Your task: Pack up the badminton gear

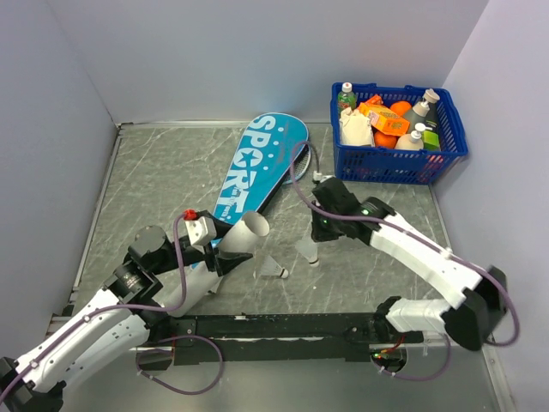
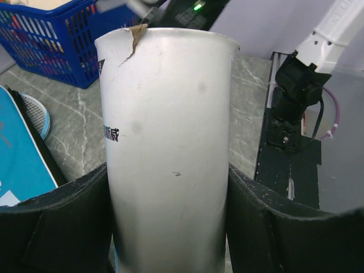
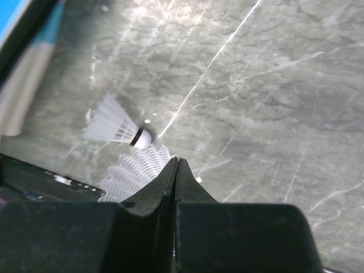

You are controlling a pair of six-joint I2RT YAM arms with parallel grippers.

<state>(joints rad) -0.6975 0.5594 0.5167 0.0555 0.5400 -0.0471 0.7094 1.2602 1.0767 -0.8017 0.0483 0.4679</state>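
My left gripper (image 1: 225, 256) is shut on the long white tube (image 1: 243, 233), whose open end points up and to the right. In the left wrist view the tube (image 2: 168, 142) fills the gap between the black fingers (image 2: 62, 222). My right gripper (image 1: 314, 244) is shut, and its tips (image 3: 176, 161) pinch the feather rim of a white shuttlecock (image 3: 132, 175). A second shuttlecock (image 3: 115, 126) lies on its side just beyond it, left of the right gripper in the top view (image 1: 274, 269). The blue SPORT bag (image 1: 257, 163) lies behind, with a racket head (image 1: 298, 160) poking out beside it.
A blue mesh basket (image 1: 446, 150) full of bottles and packets stands at the back right. Grey walls close in the left, back and right sides. The black mounting rail (image 1: 283, 328) runs along the near edge between the arm bases.
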